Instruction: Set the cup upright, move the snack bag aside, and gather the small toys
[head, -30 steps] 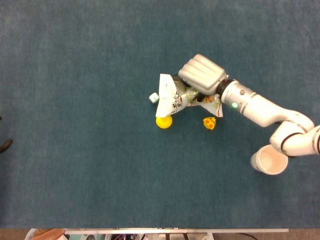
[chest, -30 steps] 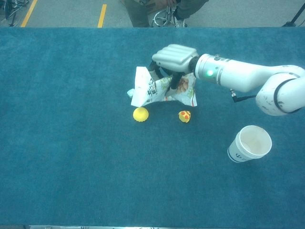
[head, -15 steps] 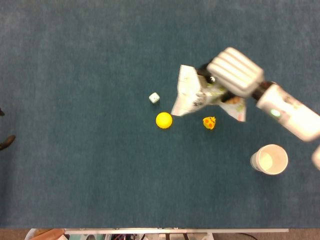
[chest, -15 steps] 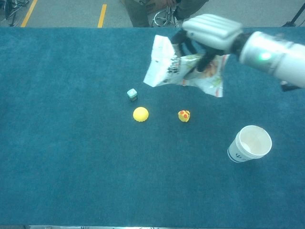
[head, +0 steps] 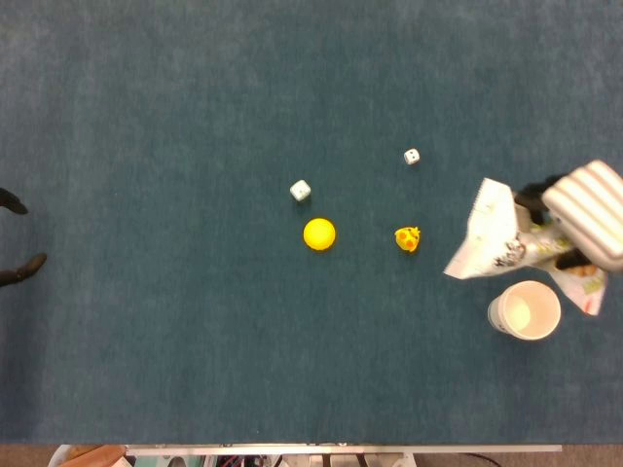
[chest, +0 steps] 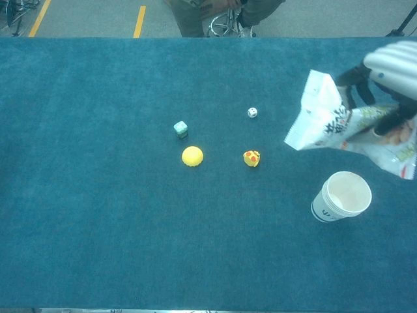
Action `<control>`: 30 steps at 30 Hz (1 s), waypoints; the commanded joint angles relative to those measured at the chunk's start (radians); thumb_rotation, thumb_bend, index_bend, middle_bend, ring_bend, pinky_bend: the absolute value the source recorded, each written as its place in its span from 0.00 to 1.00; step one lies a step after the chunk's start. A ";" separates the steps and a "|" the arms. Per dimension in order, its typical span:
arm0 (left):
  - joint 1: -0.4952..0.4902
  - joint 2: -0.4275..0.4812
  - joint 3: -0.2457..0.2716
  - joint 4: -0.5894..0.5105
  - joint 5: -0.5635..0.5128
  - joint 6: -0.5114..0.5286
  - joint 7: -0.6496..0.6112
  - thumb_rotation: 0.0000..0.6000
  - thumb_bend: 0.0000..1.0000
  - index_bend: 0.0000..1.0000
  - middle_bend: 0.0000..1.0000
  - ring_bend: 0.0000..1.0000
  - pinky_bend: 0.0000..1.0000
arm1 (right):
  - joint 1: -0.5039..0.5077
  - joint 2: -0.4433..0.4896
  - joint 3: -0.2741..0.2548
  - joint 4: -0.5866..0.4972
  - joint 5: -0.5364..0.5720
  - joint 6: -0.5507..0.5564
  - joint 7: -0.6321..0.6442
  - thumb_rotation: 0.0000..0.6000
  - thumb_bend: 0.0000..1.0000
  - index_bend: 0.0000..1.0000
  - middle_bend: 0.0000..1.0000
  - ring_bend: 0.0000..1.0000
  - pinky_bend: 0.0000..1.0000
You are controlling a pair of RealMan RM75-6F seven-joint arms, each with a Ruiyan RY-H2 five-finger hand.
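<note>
Chest view: right hand (chest: pixel 393 68) grips the snack bag (chest: pixel 339 127) above the upright cup (chest: pixel 341 197).

The count gives one paper cup (head: pixel 525 309), standing upright at the lower right of the head view. There is one snack bag (head: pixel 501 245), just above the cup at the right edge of the frame. Small toys number four: one yellow ball (head: pixel 318 233) near the middle, one yellow duck with orange spots (head: pixel 407 237) to its right, one pale cube (head: pixel 300 191) up and left of the ball, and one white die (head: pixel 412 156) above the duck. All lie on one blue tabletop (head: pixel 156 292). Two robot hands are in view: one white hand (head: pixel 590 214) at the right edge and dark fingertips (head: pixel 14 202) of the other at the left edge.
</note>
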 commanded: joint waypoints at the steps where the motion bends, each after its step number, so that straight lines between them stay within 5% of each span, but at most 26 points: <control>1: 0.001 0.001 0.000 -0.003 -0.004 -0.001 0.003 1.00 0.10 0.43 0.38 0.33 0.47 | -0.016 0.006 -0.008 0.002 0.027 -0.019 -0.013 1.00 0.07 0.61 0.71 0.66 0.88; 21: 0.014 -0.017 0.010 0.031 -0.027 -0.013 -0.036 1.00 0.10 0.43 0.38 0.33 0.47 | -0.082 -0.053 0.011 0.063 0.213 -0.077 -0.224 1.00 0.07 0.61 0.70 0.66 0.88; 26: 0.015 -0.019 0.010 0.033 -0.029 -0.016 -0.036 1.00 0.10 0.43 0.38 0.33 0.47 | -0.079 -0.027 0.007 0.037 0.253 -0.116 -0.256 1.00 0.04 0.58 0.60 0.58 0.85; 30: 0.016 -0.023 0.011 0.036 -0.031 -0.017 -0.038 1.00 0.10 0.43 0.38 0.33 0.47 | -0.061 0.007 -0.002 0.005 0.310 -0.169 -0.308 1.00 0.00 0.40 0.45 0.45 0.76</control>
